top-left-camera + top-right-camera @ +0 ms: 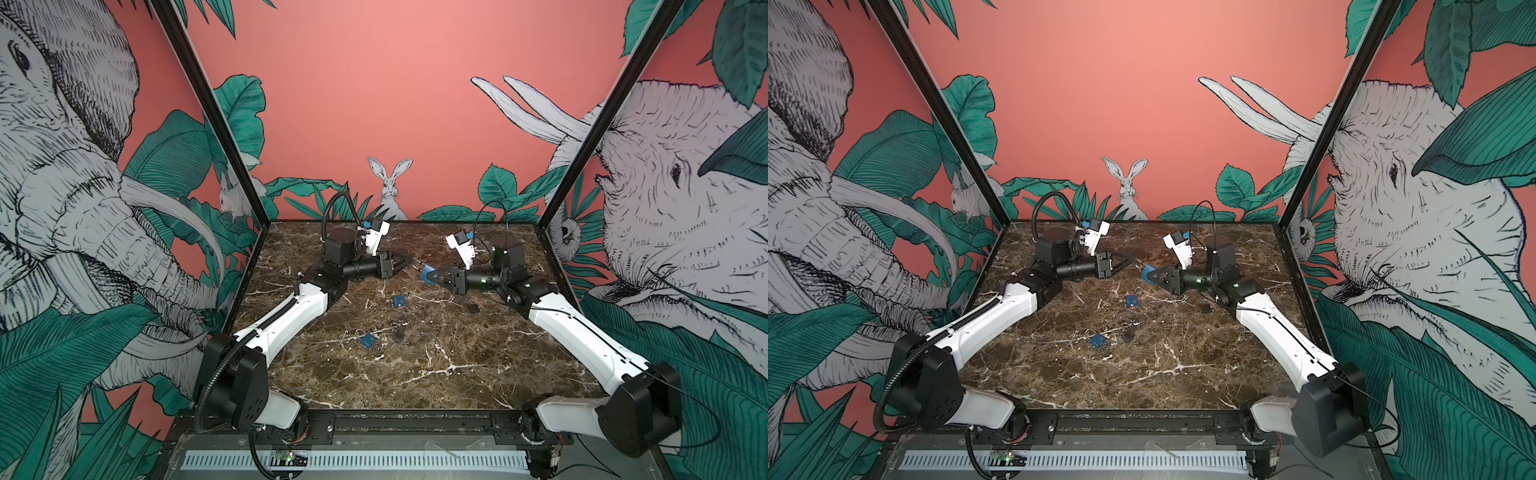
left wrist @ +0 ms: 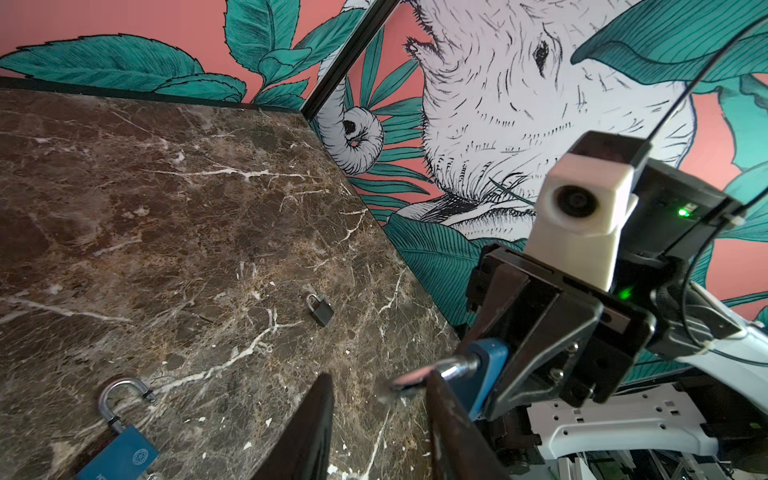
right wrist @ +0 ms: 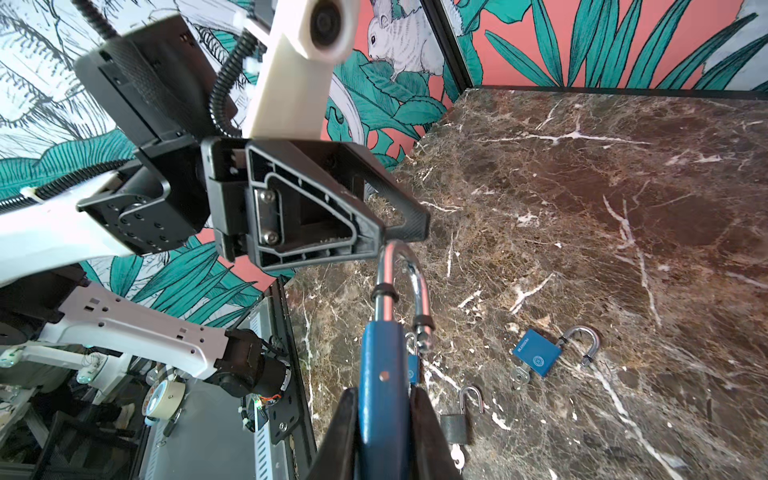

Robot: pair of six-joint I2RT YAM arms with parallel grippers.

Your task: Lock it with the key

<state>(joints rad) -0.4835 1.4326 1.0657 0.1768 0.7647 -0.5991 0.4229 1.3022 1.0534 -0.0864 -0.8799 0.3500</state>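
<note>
My right gripper (image 1: 432, 276) (image 3: 383, 390) is shut on the body of a blue padlock (image 1: 424, 277) (image 1: 1147, 274) (image 3: 380, 353), held above the marble table. Its silver shackle (image 3: 415, 274) (image 2: 457, 368) is swung open and points at my left gripper (image 1: 409, 262) (image 1: 1133, 262) (image 3: 401, 235). In the left wrist view the left gripper (image 2: 379, 376) stands open, with a wide gap between its jaws. The shackle's bend lies against the tip of one finger (image 2: 440, 399). The held padlock's keyhole end is hidden inside the right jaws. A silver key (image 3: 521, 376) sticks out of a blue padlock (image 3: 536, 359) lying on the table.
On the brown marble table (image 1: 415, 374) lie two blue padlocks (image 1: 399, 301) (image 1: 368, 340) and two small dark padlocks (image 1: 473, 306) (image 1: 397, 336), their shackles open. Printed walls close in the back and both sides. A black rail (image 1: 415, 424) runs along the front edge.
</note>
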